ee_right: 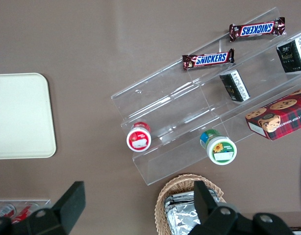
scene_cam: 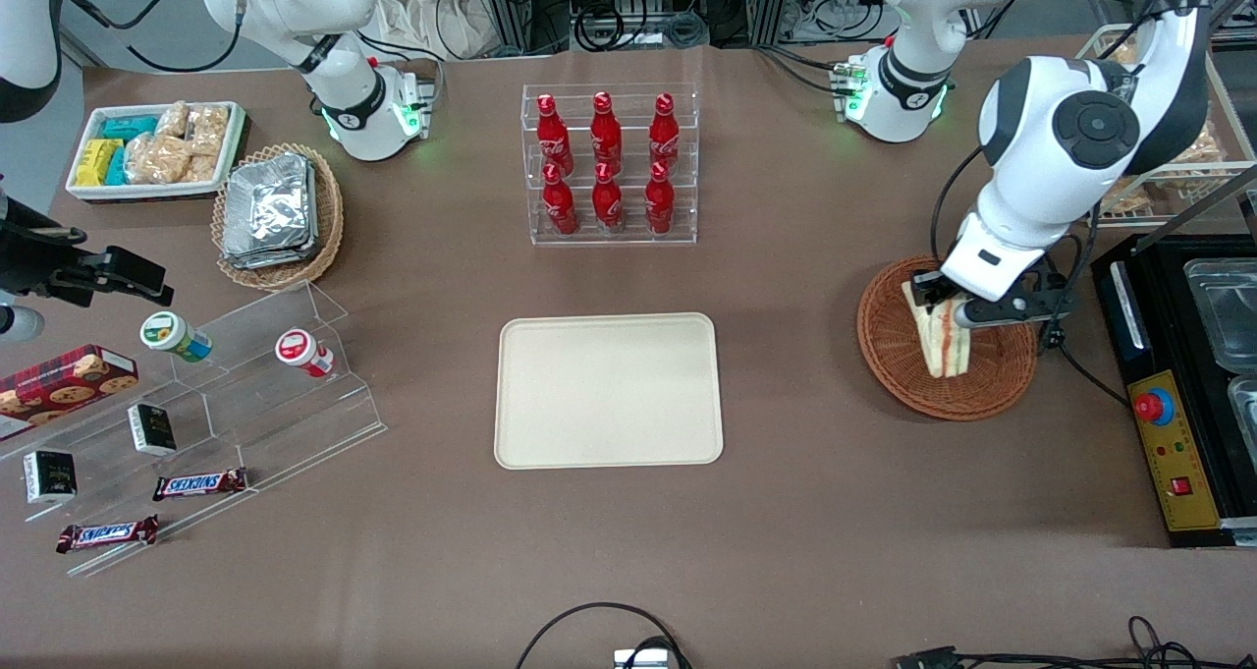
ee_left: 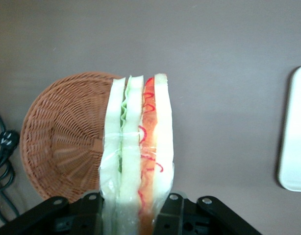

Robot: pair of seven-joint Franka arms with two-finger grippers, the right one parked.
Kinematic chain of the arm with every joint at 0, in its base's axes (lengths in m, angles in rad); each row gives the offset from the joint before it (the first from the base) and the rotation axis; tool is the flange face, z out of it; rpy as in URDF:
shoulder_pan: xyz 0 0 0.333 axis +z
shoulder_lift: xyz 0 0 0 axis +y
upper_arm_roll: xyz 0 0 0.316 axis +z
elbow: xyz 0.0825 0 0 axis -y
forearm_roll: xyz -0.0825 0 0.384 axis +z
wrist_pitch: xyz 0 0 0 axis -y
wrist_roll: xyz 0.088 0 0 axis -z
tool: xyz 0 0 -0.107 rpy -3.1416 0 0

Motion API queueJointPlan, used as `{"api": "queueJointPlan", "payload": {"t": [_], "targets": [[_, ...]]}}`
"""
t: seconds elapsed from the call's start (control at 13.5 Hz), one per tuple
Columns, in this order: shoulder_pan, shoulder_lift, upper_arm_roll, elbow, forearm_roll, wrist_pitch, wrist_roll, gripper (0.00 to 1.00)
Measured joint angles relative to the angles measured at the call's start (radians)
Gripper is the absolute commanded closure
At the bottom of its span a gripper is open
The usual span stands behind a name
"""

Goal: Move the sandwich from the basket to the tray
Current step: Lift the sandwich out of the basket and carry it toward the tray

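Observation:
My left gripper (scene_cam: 943,307) is shut on the sandwich (scene_cam: 941,337), a wrapped white-bread wedge with red and green filling along its cut edge. It holds the wedge above the reddish-brown wicker basket (scene_cam: 894,355), at the working arm's end of the table. In the left wrist view the sandwich (ee_left: 138,152) stands between the two black fingers (ee_left: 174,215), with the basket (ee_left: 62,142) below and beside it. The cream tray (scene_cam: 609,390) lies flat at the table's middle; its edge (ee_left: 295,137) shows in the wrist view.
An acrylic rack of red bottles (scene_cam: 609,163) stands farther from the front camera than the tray. A black control box (scene_cam: 1174,423) sits beside the basket. Toward the parked arm's end are a tan basket of foil packs (scene_cam: 278,214), a white snack bin (scene_cam: 152,148) and clear shelves (scene_cam: 196,414).

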Motion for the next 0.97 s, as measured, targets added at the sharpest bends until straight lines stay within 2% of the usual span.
{"api": "queueJointPlan", "payload": {"t": [0.45,0.74,0.97], "targets": [[-0.005,0.123,-0.099,0.155,0.000,-0.033,-0.005,0.67],[-0.030,0.215,-0.142,0.267,0.002,-0.057,-0.081,0.67],[-0.104,0.291,-0.146,0.349,0.080,-0.075,-0.230,0.67]]}}
